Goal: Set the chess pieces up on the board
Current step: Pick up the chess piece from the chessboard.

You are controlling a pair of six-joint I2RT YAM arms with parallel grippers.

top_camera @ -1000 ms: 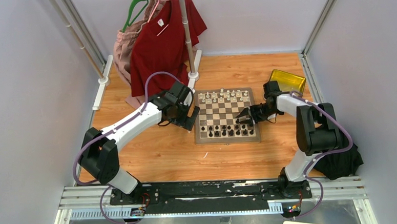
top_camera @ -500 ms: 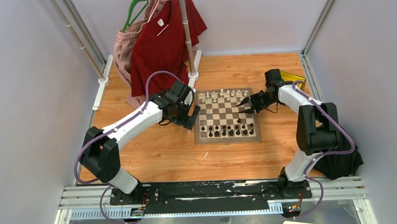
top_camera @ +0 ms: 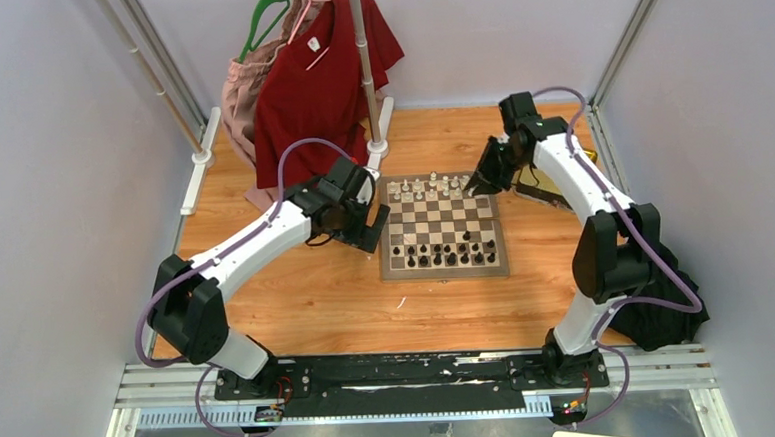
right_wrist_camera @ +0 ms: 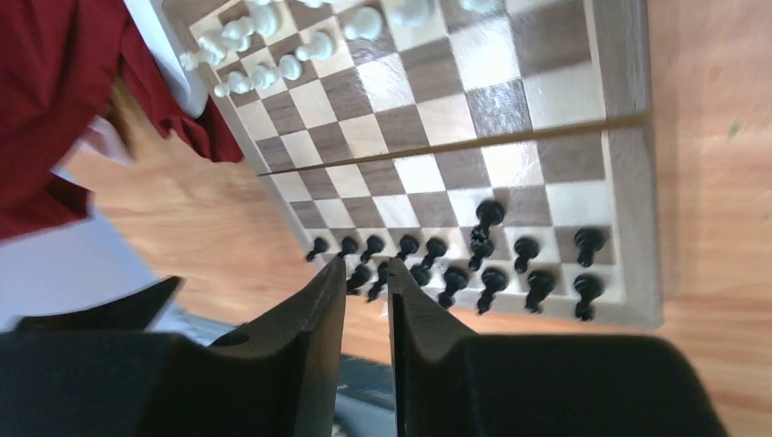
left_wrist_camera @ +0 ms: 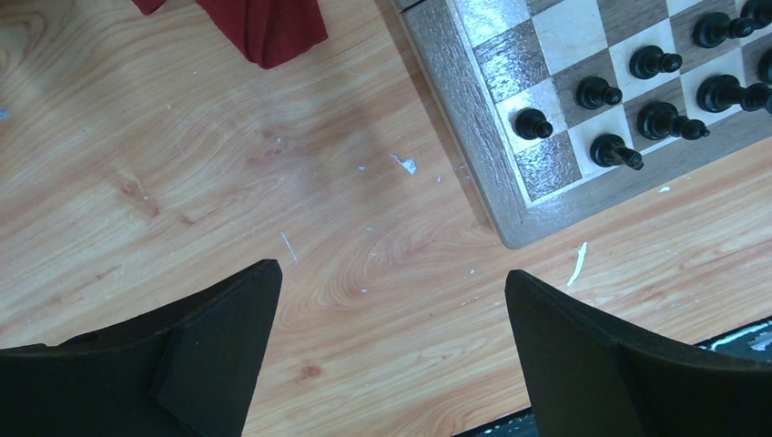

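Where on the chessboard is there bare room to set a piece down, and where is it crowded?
Free: the middle rows of the board, between the white pieces at the far edge and the black pieces near. Crowded: those end rows; one black pawn stands forward.

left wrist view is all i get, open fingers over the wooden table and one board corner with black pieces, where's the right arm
observer: The right gripper hangs by the far right corner of the brown-and-cream checkered wooden chessboard.
operator: holding anything
observer: Nothing shows in it; the jaws stand a narrow gap apart.
operator: white side set up
observer: The small cream-white chess pieces stand in two rows along the far edge, too small to count.
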